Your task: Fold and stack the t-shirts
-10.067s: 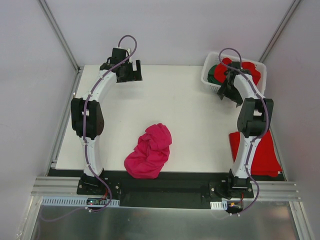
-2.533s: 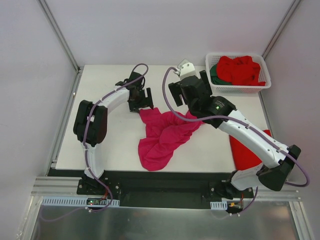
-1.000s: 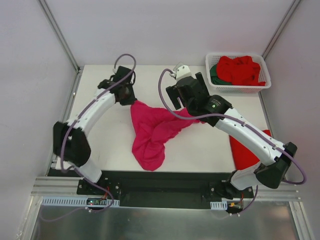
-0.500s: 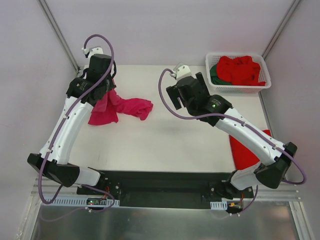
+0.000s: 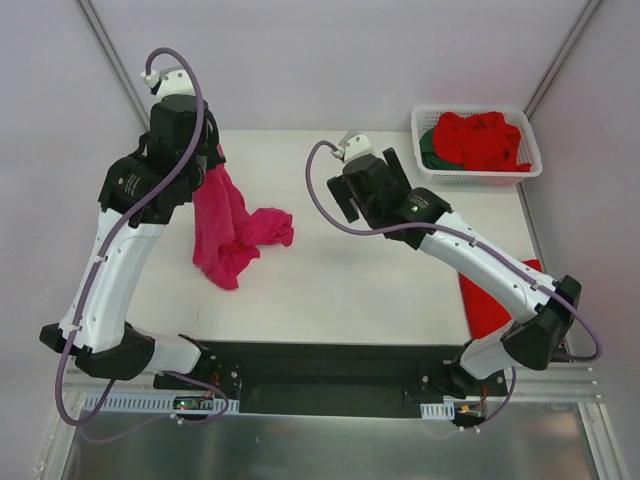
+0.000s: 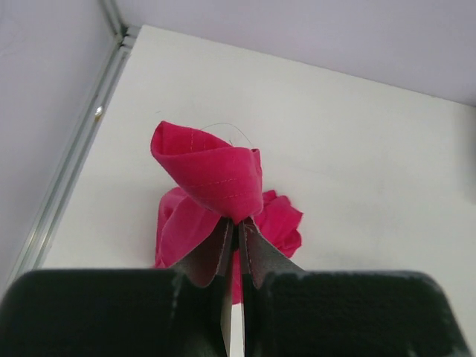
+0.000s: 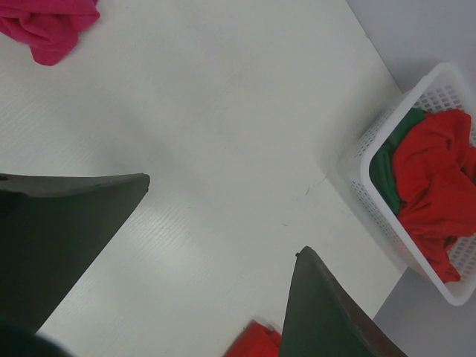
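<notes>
The magenta-pink t-shirt [image 5: 228, 225] hangs in a twisted strip from my left gripper [image 5: 207, 160], with its lower end bunched on the table. In the left wrist view the left gripper [image 6: 236, 222] is shut on a fold of this pink t-shirt [image 6: 216, 175]. My right gripper [image 5: 362, 200] hovers open over the middle of the table and holds nothing. The right wrist view shows the right gripper [image 7: 223, 216] with bare table between its fingers and the pink t-shirt [image 7: 44, 26] far off. A red t-shirt [image 5: 482, 140] and a dark green t-shirt [image 5: 431, 148] lie in the basket.
The white slotted basket [image 5: 417, 152] stands at the back right corner, and its wall [image 7: 372, 186] appears in the right wrist view. Another red t-shirt [image 5: 488, 300] lies flat at the table's right edge. A metal rail [image 6: 67, 171] runs along the left edge.
My left arm has risen and pulled the pink t-shirt up and left, so it now hangs instead of lying across the table. The right arm has shifted slightly left, still open.
</notes>
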Available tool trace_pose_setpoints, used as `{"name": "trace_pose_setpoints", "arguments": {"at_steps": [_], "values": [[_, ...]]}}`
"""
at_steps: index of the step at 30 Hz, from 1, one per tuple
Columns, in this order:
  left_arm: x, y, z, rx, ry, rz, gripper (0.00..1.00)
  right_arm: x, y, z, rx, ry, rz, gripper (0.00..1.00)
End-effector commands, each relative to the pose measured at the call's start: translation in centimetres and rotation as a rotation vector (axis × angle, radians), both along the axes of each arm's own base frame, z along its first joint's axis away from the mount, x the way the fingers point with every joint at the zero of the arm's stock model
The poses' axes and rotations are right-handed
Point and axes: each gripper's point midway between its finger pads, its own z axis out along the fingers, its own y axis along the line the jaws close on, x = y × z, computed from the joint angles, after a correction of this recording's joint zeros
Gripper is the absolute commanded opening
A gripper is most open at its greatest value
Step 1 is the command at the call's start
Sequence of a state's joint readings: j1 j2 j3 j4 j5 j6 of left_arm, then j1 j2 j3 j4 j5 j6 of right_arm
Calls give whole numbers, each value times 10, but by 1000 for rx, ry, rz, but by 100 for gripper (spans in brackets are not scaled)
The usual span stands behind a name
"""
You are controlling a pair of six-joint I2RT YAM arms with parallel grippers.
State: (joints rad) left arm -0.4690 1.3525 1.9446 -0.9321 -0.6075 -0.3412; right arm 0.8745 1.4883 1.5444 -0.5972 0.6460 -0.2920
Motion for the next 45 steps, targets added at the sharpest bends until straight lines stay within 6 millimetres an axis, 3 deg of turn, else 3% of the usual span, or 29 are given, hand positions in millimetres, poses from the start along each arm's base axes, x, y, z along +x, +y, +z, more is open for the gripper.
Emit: {"name": "trace_pose_setpoints", "arguments": {"at_steps": [1,5,7,8,10,11,12,14,15,20,23,27,30,33,36,39,40,42,43,45], "values": [[-15,-11,46,-31,-133,-107,0,3,-1,17,28,-29,-19,96],[-30,-15,73,-51,-224,-194,0,3,1,12,24,-18,-18,96],[-37,-39,85,-94,-284,-347,0,4,2,11,21,-14,-19,96],[-50,-40,98,-116,-342,-392,0,6,2,9,17,-11,-23,96],[-57,-61,104,-135,-396,-527,0,6,4,9,19,-9,-21,96],[-68,-59,111,-137,-435,-550,0,7,5,6,16,-1,-21,96],[-67,-59,111,-134,-456,-551,0,7,6,5,15,3,-18,96],[-78,-42,118,-111,-515,-506,0,7,7,6,19,6,-16,96],[-75,-36,110,-92,-512,-472,0,7,7,5,17,7,-16,96],[-91,56,112,-11,-550,-28,0,7,9,1,8,20,-7,96],[-106,90,114,50,-565,121,0,8,13,-5,0,37,0,96],[-123,115,125,157,-581,213,0,9,17,-11,-8,58,3,96],[-130,122,140,193,-609,230,0,10,19,-16,-17,73,7,96],[-120,109,145,164,-627,177,0,10,21,-19,-19,84,10,96],[-87,75,133,119,-598,68,0,11,22,-21,-22,88,9,96],[-44,21,105,46,-531,-107,0,9,17,-21,-35,87,-4,96],[-24,1,89,55,-479,-162,0,10,14,-20,-40,79,-18,96],[-2,-46,66,-66,-419,-308,0,9,9,-22,-56,74,-33,96],[20,-70,44,-80,-353,-363,0,10,3,-18,-64,56,-57,96],[31,-109,33,-159,-301,-486,0,8,-5,-14,-71,41,-81,96]]}}
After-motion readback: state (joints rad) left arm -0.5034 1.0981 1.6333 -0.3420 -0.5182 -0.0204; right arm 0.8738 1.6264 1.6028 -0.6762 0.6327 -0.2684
